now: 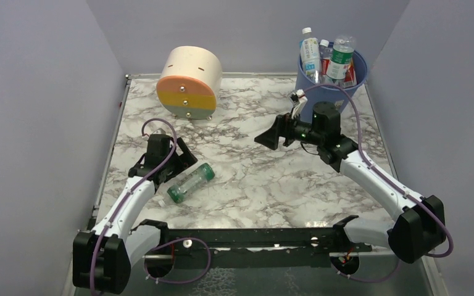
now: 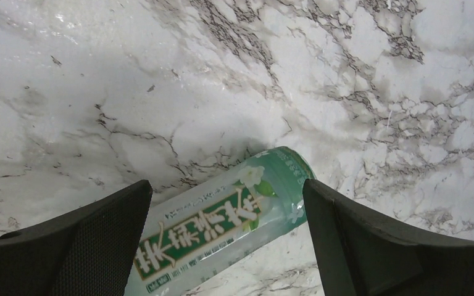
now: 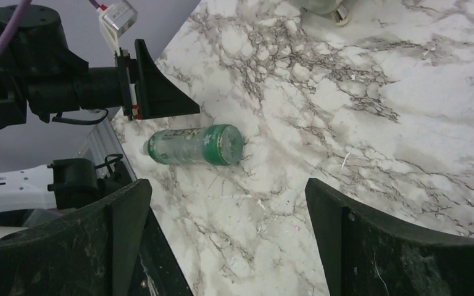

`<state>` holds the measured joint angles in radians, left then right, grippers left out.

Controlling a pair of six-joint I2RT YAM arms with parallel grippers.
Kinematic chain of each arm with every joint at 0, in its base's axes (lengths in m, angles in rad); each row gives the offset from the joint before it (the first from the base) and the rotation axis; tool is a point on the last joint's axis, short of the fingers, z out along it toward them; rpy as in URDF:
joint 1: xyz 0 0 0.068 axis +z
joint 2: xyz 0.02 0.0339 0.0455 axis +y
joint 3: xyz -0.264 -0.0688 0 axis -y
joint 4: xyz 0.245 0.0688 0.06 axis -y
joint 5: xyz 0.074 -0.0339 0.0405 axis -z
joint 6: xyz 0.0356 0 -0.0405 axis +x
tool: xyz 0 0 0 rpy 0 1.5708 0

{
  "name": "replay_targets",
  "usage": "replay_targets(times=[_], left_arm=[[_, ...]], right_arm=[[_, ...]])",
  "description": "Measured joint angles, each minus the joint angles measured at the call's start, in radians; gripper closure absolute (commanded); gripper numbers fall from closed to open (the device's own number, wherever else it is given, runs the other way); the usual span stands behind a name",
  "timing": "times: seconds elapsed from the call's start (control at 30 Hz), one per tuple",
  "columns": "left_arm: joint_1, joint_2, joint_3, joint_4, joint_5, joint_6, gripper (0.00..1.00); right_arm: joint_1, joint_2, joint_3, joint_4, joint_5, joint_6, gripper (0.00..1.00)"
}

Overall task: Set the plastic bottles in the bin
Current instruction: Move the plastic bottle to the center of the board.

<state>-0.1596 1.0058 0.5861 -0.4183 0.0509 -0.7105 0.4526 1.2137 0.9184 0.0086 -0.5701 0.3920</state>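
The tabletop [image 1: 253, 179] is white marble-patterned with dark grey veining, extending beneath and beyond both sets of jaws. Plain lavender-grey walls [image 1: 37, 92] enclose it beyond and to either side of the jaws. Lighting is even and diffuse.

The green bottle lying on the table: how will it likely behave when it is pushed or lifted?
The green bottle lies on its side and is round, so a push would probably roll it. It looks empty, so it should be light. Its thin clear plastic may dent under a firm squeeze.
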Motion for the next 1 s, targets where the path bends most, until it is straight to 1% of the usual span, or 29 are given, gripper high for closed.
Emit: replay_targets(times=[0.17,0.27,0.33,0.43,0.57,0.67,0.77,1.0], left_arm=[[-0.037,-0.045,0.010,-0.038,0.000,-0.007,0.01],[-0.054,-0.088,0.027,-0.064,0.001,-0.012,0.01],[-0.059,-0.111,0.042,-0.074,0.002,-0.015,0.01],[-0.062,-0.138,0.058,-0.084,0.006,-0.019,0.01],[-0.063,-0.150,0.058,-0.100,0.011,-0.028,0.01],[-0.063,-0.177,0.045,-0.101,0.012,-0.040,0.01],[-0.063,-0.199,0.024,-0.103,0.012,-0.050,0.01],[-0.064,-0.220,-0.025,-0.104,0.021,-0.072,0.01]], right_arm=[[0.037,0.005,-0.010,-0.008,0.000,-0.004,0.05],[0.101,0.022,-0.012,-0.020,0.005,-0.025,0.06],[0.168,0.042,-0.022,-0.033,0.010,-0.037,0.09],[0.301,0.094,-0.067,-0.038,0.039,-0.043,0.12],[0.504,0.206,-0.126,-0.058,0.092,-0.028,0.13],[0.616,0.269,-0.139,-0.059,0.116,-0.002,0.13],[0.657,0.309,-0.145,-0.024,0.113,0.038,0.13],[0.659,0.418,-0.132,0.141,0.067,0.149,0.13]])
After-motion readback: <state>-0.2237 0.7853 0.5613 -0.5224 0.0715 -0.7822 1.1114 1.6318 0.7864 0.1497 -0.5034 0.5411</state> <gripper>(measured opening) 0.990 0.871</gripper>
